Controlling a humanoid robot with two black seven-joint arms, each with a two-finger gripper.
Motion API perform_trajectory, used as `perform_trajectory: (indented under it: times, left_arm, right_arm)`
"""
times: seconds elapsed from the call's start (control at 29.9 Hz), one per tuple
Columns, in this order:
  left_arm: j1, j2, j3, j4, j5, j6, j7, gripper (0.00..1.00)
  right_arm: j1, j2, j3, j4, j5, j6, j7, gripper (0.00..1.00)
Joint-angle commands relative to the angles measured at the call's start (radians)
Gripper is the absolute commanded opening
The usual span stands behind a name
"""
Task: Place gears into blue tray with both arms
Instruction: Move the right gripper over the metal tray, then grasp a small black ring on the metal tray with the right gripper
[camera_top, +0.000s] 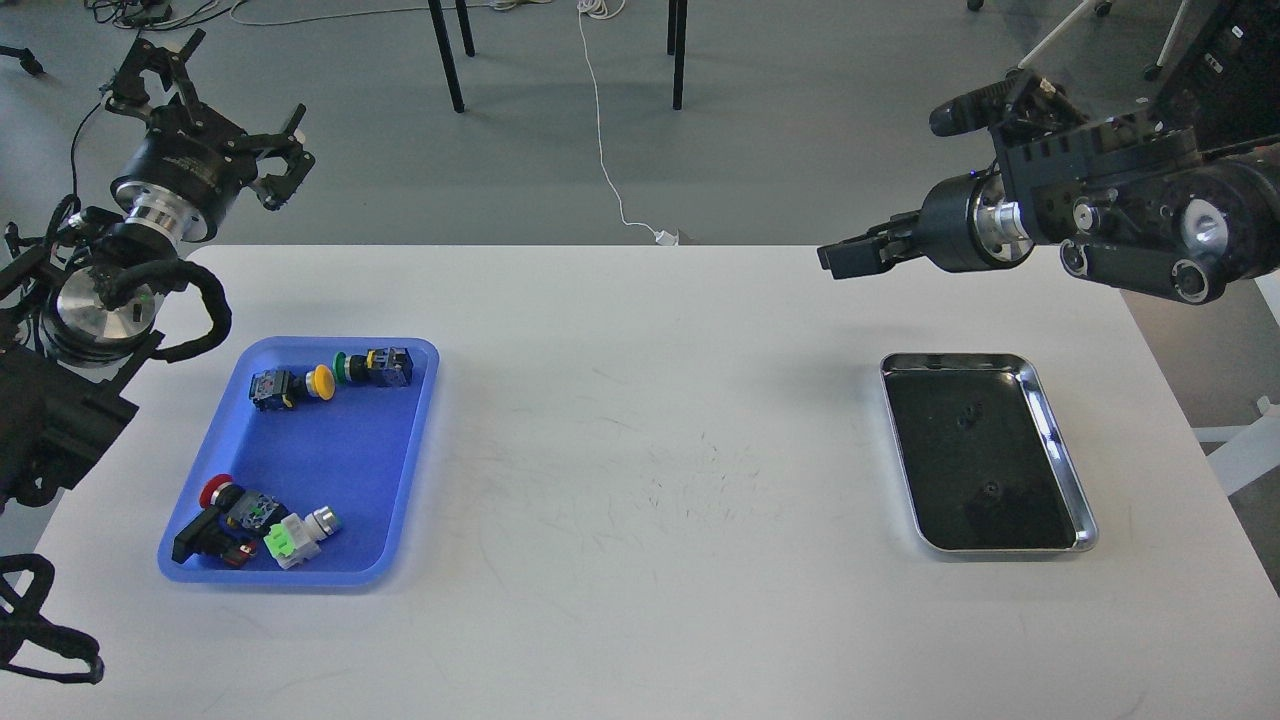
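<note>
Two tiny black gears (966, 417) (990, 489) lie apart on the dark bottom of the silver metal tray (1058, 440) at the table's right. The blue tray (330, 470) sits at the left and holds several coloured push-button switches. My left gripper (213, 112) hangs open beyond the table's far left corner, behind the blue tray, with nothing between its fingers. My right gripper (838, 259) points left over the far edge of the table, above and behind the silver tray. It is seen side-on, so its fingers overlap and their gap does not show.
Yellow and green switches (330, 375) lie at the blue tray's far end, red, black and light-green ones (255, 525) at its near end. The white table (650, 480) spans the view. Chair legs (450, 55) and a white cable (600, 120) are on the floor behind.
</note>
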Motion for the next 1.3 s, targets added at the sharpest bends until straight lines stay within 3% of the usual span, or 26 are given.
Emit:
perform_trajectory:
  times: [0.0,0.23,0.37,0.6,1.07,1.14,1.27]
  left_arm:
    - [-0.001,-0.001,0.000,-0.001,0.000,0.000,-0.002,0.98]
    - [0.000,0.004,0.000,-0.007,0.000,0.003,-0.002,0.98]
    - [0.005,0.005,0.000,-0.007,0.000,0.001,-0.003,0.98]
    - [0.008,0.004,0.000,-0.007,0.000,0.001,-0.003,0.98]
    - [0.013,0.008,0.001,-0.007,0.000,0.003,-0.005,0.98]
    - [0.013,0.008,0.008,-0.007,0.000,0.004,-0.005,0.98]
    - [0.011,0.010,0.020,-0.007,0.000,0.004,-0.008,0.98]
  right_arm:
    - [-0.017,0.039,-0.088,0.002,-0.014,-0.003,-0.001,0.99]
    - [-0.164,0.048,-0.205,-0.030,-0.006,-0.044,-0.017,0.99]
    - [-0.224,0.045,-0.211,-0.037,-0.003,-0.046,-0.069,0.88]
    - [-0.236,0.043,-0.211,-0.040,-0.003,-0.046,-0.104,0.67]
    - [-0.304,0.039,-0.199,-0.083,0.011,-0.049,-0.124,0.60]
    - [-0.311,0.039,-0.193,-0.092,0.011,-0.052,-0.123,0.54]
    - [-0.314,0.037,-0.158,-0.090,0.012,-0.063,-0.123,0.31]
